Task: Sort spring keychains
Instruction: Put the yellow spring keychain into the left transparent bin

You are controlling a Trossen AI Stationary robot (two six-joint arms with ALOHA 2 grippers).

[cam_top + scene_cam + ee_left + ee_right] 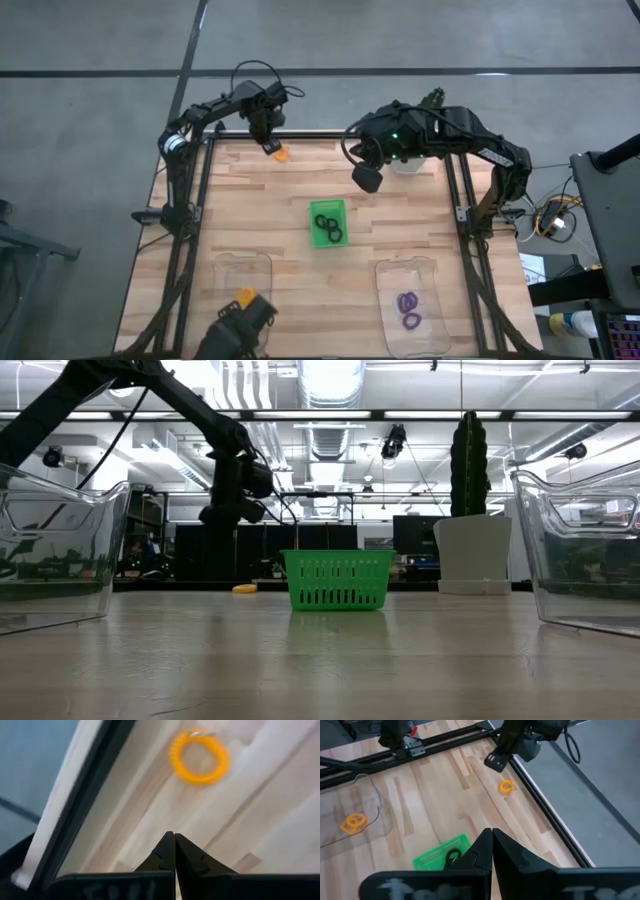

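Left gripper [268,142], fingers pressed together and empty, hangs above an orange spring keychain [283,154] lying at the table's far edge [330,146], beside the dark frame rail. Right gripper [367,179], likewise pressed together and empty, hangs over bare wood beyond the green tray [328,222]. Tray holds black keychains [328,227]; of the two clear containers nearer than the tray, one holds orange keychains [243,298], the other purple ones [408,308].

Both arms are built of dark, near-black links with rounded joint housings. Black cables loop loosely over the left arm [215,108] and along the right arm [450,130], where a small green light glows on the housing. The left gripper [174,842] ends in two black, wedge-shaped fingers tapering to points. The right gripper [492,840] has the same angular black fingers.
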